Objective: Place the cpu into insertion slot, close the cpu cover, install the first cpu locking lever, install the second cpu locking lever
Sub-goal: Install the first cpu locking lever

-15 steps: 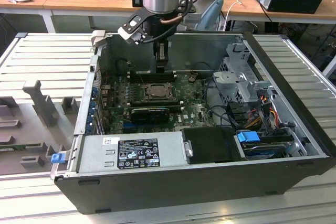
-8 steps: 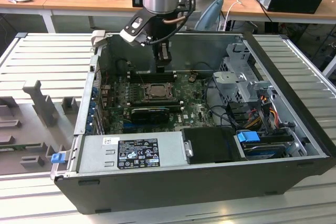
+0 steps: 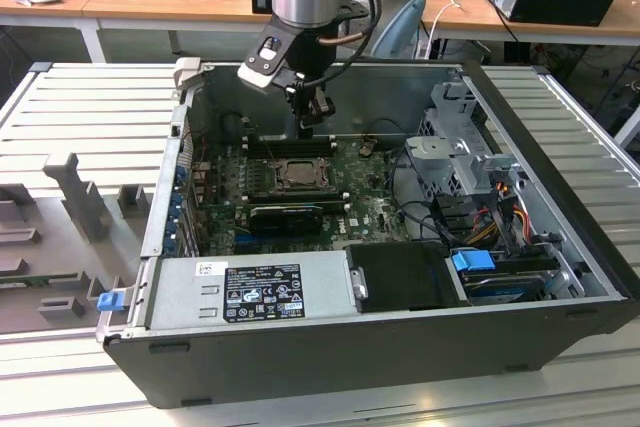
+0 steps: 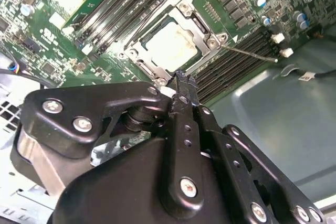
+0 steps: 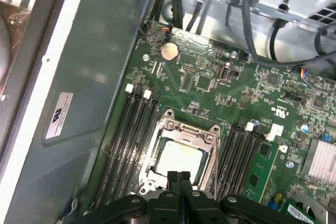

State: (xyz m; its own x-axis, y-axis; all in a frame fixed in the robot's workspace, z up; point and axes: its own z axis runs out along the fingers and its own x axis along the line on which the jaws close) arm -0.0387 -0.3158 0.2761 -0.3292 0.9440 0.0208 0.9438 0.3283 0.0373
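the cpu [image 5: 178, 157] lies under the lowered cpu cover [image 5: 212, 139], the gripper [image 5: 178, 174], pinched together and empty, hovers alongside, and the free locking lever [image 4: 247, 52] likely needs a precise push.

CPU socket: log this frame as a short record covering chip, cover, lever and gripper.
cpu: seated, pale face up, showing through the cover window
cpu cover: down flat, framing the chip
locking lever: one thin rod juts out over the ram slots
gripper: fingers shut, nothing between them, at the cover's edge
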